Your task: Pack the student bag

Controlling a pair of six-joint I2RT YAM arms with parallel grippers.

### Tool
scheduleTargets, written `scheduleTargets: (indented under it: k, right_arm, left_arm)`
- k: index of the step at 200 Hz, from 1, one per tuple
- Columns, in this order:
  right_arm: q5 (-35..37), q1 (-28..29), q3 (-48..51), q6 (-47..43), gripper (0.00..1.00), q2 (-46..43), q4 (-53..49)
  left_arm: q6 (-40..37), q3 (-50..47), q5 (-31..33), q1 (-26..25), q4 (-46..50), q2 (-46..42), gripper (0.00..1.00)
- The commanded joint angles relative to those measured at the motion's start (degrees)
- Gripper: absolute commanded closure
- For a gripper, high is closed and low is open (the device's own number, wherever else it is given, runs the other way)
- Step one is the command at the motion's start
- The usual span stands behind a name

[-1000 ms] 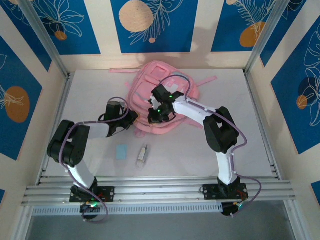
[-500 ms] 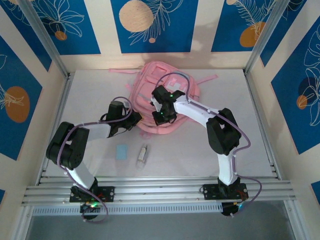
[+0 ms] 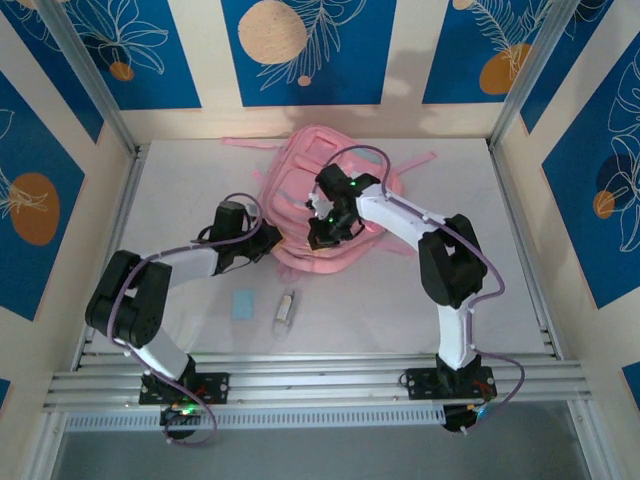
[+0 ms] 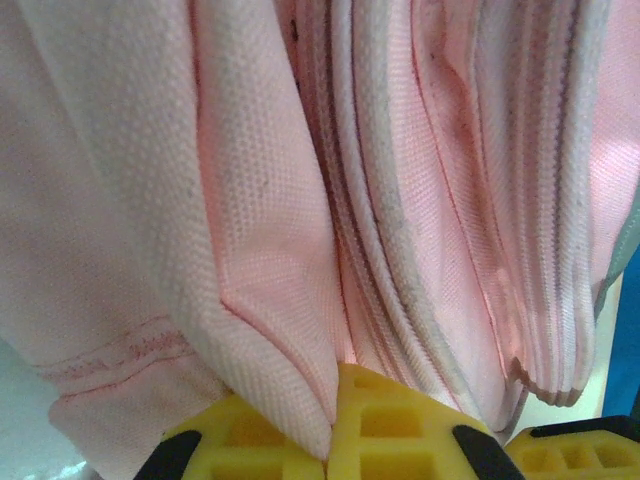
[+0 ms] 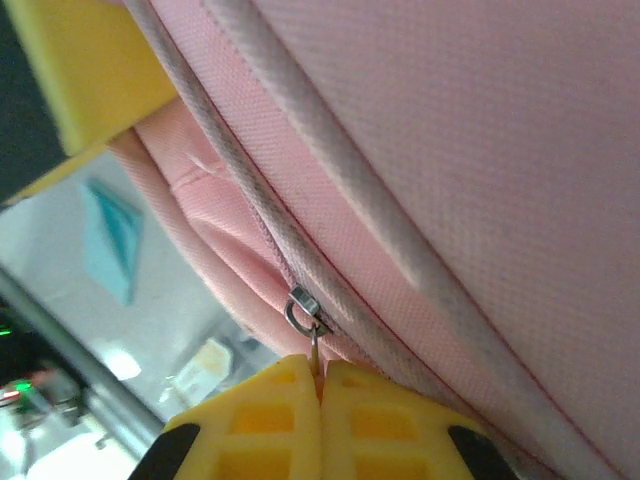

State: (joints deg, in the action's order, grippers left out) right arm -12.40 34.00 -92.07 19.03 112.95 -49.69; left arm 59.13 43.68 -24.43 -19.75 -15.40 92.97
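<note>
As both arms reached in over the white table, the student bag lay flat at the far middle of it, close to the back wall. Its long axis ran from that wall toward the arm bases. Its rounded near end faced the bases, and two pink straps trailed from the far end, one to the left along the back edge and one to the right. Which end was the top could not be told from above.

The left gripper was at the bag's near-left edge, its yellow jaws pressed together on a fold of pink fabric. The right gripper was over the near half of the bag, jaws closed tight on the thin metal tab of a zip pull on a pale-trimmed zip line.

The right arm and its cable covered the middle of the bag from above, hiding its pockets there. The wrist cameras sat so close that the bag's outline was cut off on every side. A small light-blue slip and a pale oblong object lay on the table near the bag's near end, too small to identify.
</note>
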Motion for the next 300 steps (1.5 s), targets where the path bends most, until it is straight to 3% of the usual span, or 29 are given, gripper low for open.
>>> scheduleTargets:
  k: [1, 32, 58, 75, 119, 163, 190, 210, 280, 300]
  right_arm:
    - [-8.9, -1.9, 1.5, 7.0, 1.00, -4.4, -10.3]
    - [-7.5, -0.7, 1.9, 8.0, 1.00, -3.5, -9.2]
    - [11.6, 1.0, 0.6, 5.3, 1.00, -0.3, -19.0]
    - [19.7, 1.2, 2.6, 4.5, 1.00, -0.3, -22.2]
    - [23.2, -2.1, 7.3, 3.7, 1.00, -4.3, -22.1]
    - [13.2, 0.7, 1.3, 3.4, 1.00, -3.9, -12.7]
    - [8.6, 1.9, -3.8, 5.0, 1.00, -0.8, -7.1]
    - [7.4, 2.0, -5.2, 5.8, 1.00, 0.6, -5.0]
    - [10.5, 1.5, -0.2, 6.2, 1.00, -3.4, -2.2]
    - [6.5, -1.4, 3.5, 8.0, 1.00, -8.1, 1.2]
  left_arm:
    - [-1.7, 1.1, 8.1, 2.6, -1.6, -2.3, 1.00]
    - [-1.8, 0.9, 8.3, 2.6, -1.8, -2.9, 1.00]
    - [-2.3, 1.1, 8.5, 2.7, -1.4, -3.2, 1.00]
    - [-3.2, 1.4, 9.2, 2.9, -0.5, -3.7, 1.00]
    - [-5.0, 1.9, 9.6, 3.7, 1.8, -4.5, 1.00]
    - [-1.3, 2.9, 5.7, 2.1, -0.4, -5.0, 1.00]
    - [2.0, 3.1, 5.3, 0.3, -1.5, -6.8, 0.66]
    - [3.8, 3.0, 4.6, -0.2, -2.2, -7.9, 0.47]
    - [5.2, 3.0, 5.8, -0.6, -3.7, -7.3, 0.39]
    - [3.7, 5.2, 4.8, -0.7, -0.9, -8.2, 0.39]
